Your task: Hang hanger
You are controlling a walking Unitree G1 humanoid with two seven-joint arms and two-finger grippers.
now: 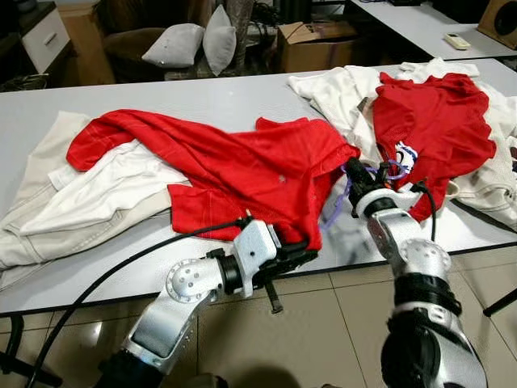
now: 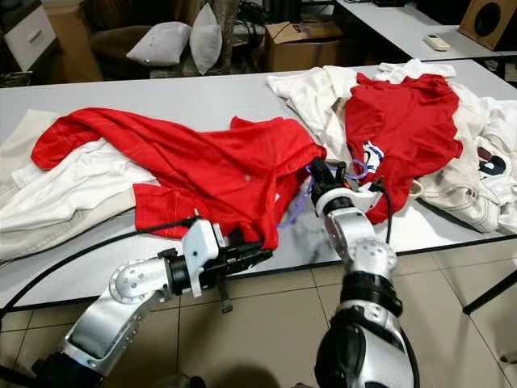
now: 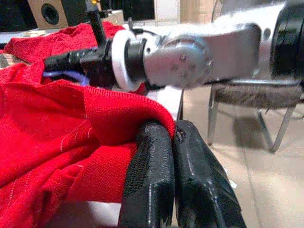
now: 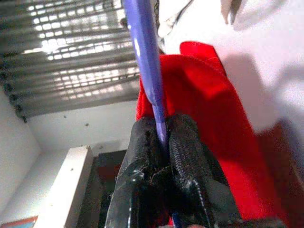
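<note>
White table (image 1: 161, 101) strewn with clothing. The left gripper (image 1: 300, 255), at the table's near edge, has its fingers (image 3: 156, 171) pressed together on the hem of the red shirt (image 1: 242, 166). The right gripper (image 1: 353, 171) is clamped on a purple hanger (image 4: 145, 61); most of the hanger lies hidden under the shirt's fabric, with only loops showing beside the gripper. A second red shirt (image 1: 432, 121) rests on white garments (image 1: 339, 93) to the right, cut off by the frame edge.
</note>
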